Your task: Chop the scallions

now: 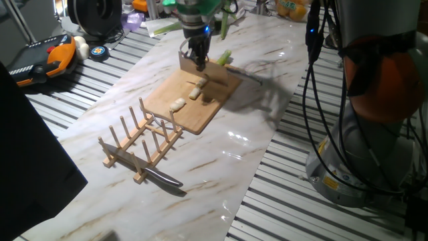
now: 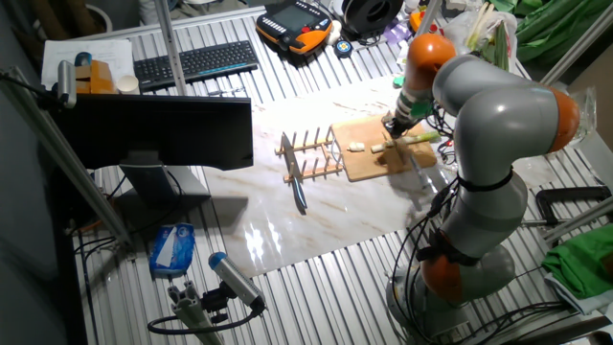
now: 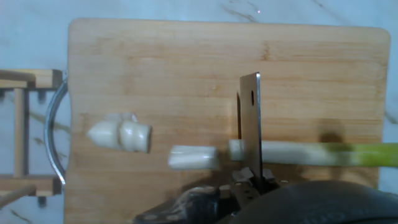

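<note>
Wooden cutting board (image 1: 194, 100) lies on the marble desk (image 1: 254, 154) in one fixed view, with short pale pieces (image 1: 177, 104) of the scallions on it. At about 12 o'clock from the board's centre the end effector (image 1: 196, 59) hangs over the far edge, clenched on a knife blade (image 1: 194, 63) that stands edge-down. The scallions (image 1: 223, 57) stalk, light green there, pokes out at 2 o'clock from the blade. A wooden rack (image 1: 140, 144) stands at 7 o'clock from the board, with a second knife (image 1: 157, 177) held in its slots.

From the other fixed view, the grey and orange arm (image 2: 498, 105) bends over the board (image 2: 383, 158), its end effector (image 2: 397, 123) down at the stalk (image 2: 417, 140). The rack (image 2: 311, 153) sits at 9 o'clock from the board, the second knife (image 2: 299, 196) resting in the rack's left end.

Looking down in the hand view, the blade (image 3: 250, 124) stands upright across the stalk (image 3: 311, 153), which runs off toward 3 o'clock, white shading to green. At 9 o'clock from the blade lies a cut cylinder (image 3: 193, 157), and farther the same way two stubby pieces (image 3: 121, 134) touch each other. The rack (image 3: 25, 137) shows at the 9 o'clock edge.
</note>
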Controlling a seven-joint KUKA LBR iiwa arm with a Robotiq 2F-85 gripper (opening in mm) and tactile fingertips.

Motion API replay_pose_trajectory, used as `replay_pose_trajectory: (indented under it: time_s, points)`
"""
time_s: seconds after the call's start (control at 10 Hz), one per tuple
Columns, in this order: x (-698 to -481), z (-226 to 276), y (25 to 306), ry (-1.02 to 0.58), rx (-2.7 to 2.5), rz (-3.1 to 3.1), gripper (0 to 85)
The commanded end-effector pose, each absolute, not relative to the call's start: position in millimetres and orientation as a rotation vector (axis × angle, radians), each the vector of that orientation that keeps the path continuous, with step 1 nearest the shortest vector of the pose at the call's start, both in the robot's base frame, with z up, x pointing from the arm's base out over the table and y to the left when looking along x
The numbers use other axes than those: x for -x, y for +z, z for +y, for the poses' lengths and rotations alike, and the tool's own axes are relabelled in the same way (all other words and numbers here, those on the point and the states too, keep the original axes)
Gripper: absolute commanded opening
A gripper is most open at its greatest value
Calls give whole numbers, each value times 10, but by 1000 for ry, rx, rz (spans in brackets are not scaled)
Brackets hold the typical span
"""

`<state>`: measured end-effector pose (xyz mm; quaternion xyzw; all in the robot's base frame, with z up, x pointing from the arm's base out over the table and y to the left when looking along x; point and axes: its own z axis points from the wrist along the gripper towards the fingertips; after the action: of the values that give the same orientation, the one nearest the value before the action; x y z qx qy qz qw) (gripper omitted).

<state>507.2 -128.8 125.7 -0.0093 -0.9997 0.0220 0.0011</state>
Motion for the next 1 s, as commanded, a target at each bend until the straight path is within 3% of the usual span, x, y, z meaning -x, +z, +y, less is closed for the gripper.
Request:
replay_pose_trajectory:
  time_s: [0.0,0.4,0.9]
  points:
    - [-5074,-1298,1253,82,28,-3143,7]
    - [-5254,-1420,979,53,-1,-3143,7]
    - [-5208,-1418,893,39,-6,-3149,7]
